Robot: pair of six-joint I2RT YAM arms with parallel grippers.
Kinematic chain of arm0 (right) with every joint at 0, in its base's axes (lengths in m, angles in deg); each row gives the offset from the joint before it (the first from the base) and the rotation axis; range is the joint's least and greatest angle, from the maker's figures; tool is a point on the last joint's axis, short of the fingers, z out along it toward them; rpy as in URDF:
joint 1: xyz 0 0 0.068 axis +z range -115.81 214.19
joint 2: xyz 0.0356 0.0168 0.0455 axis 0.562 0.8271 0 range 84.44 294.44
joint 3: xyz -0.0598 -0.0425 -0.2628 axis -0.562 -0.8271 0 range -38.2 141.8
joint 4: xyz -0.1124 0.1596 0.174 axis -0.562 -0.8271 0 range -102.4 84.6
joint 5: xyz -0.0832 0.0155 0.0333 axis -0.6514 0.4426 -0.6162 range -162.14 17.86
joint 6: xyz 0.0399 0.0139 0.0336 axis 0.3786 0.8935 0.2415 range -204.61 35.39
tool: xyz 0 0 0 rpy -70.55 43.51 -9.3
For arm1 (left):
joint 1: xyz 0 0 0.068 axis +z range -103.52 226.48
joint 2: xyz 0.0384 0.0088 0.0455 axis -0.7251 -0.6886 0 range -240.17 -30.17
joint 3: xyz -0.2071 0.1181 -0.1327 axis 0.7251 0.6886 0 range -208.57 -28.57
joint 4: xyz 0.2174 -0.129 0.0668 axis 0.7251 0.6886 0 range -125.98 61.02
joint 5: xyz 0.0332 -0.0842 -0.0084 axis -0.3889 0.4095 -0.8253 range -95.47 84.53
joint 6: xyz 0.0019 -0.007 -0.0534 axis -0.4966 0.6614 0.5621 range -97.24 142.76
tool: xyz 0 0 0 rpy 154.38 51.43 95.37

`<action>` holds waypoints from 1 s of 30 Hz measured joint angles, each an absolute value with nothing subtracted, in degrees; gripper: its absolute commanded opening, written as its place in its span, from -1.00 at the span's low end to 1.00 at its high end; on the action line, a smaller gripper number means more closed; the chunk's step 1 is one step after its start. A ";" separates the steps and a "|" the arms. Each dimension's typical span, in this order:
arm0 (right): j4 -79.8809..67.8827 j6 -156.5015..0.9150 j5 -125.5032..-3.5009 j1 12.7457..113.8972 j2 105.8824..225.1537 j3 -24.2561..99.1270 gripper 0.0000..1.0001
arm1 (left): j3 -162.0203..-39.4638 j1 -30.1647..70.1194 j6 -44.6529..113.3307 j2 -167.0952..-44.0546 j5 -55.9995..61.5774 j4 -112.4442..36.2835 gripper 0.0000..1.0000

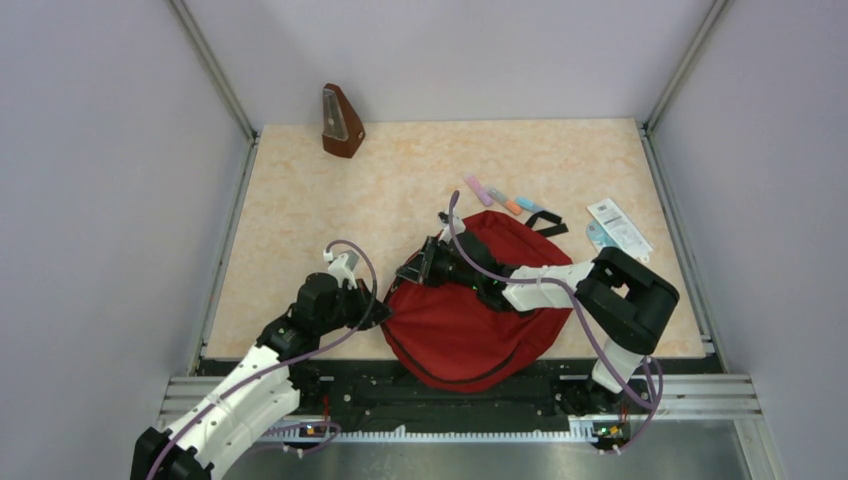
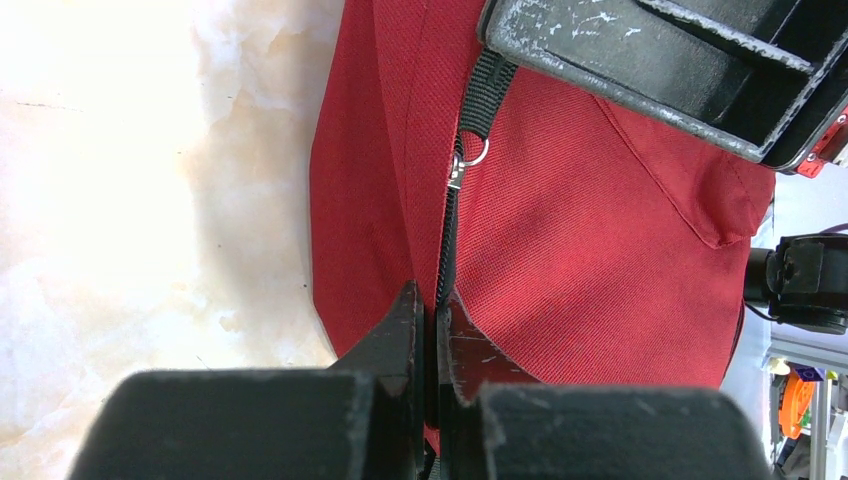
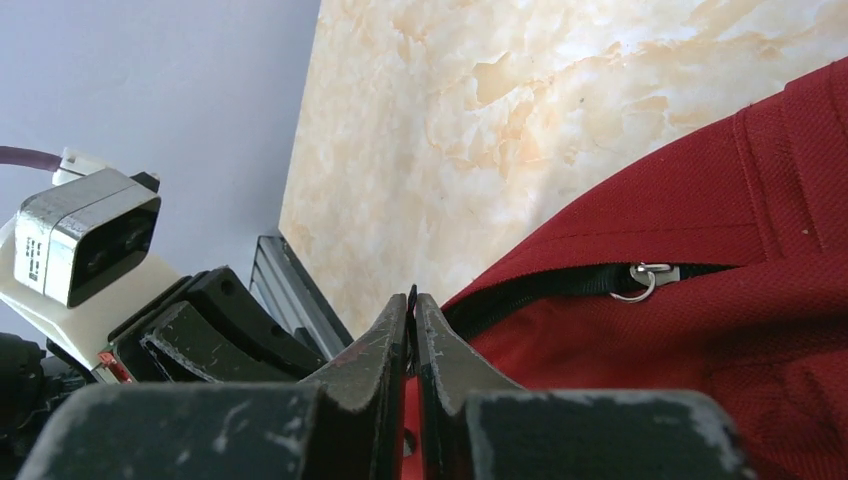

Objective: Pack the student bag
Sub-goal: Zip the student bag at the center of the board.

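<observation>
Down at the near middle of the counter (image 1: 420,170) lies the student bag (image 1: 470,330), a dark red backpack spread flat, its near edge reaching the counter's front rail. Both arms meet at its left side. The left pincer (image 2: 430,318) has its fingers pressed together on the bag's left edge, pinching the fabric right where the black zipper (image 2: 447,240) runs between them. A little way along that zipper sits a small metal ring (image 2: 470,152), and from it a black pull strap (image 2: 485,90) leads up under the right pincer (image 3: 412,310). That pincer's fingers are together too, and they seem to be clamped on the end of the strap, though the exact contact is hidden behind the fingertips. The two pincers are near each other but apart.

Beyond the bag's far edge a short row of coloured markers (image 1: 500,197) rests on the counter, with a white and blue packet (image 1: 617,226) further right. A brown metronome (image 1: 341,122) stands upright at the far left corner.
</observation>
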State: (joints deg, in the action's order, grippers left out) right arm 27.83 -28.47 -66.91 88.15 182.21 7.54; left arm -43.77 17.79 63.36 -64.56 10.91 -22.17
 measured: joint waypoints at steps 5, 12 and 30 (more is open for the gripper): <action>28.53 -28.77 -67.13 88.15 182.21 6.79 -1.00 | -43.77 17.79 63.34 -64.52 10.91 -22.17 -1.00; 27.61 -31.77 -69.97 88.17 181.30 6.03 -1.00 | -43.77 17.79 63.34 -64.39 10.41 -22.20 -1.00; 20.53 -51.29 -92.70 85.70 175.55 5.07 -1.00 | -43.86 17.59 63.34 -62.13 8.72 -21.28 -1.00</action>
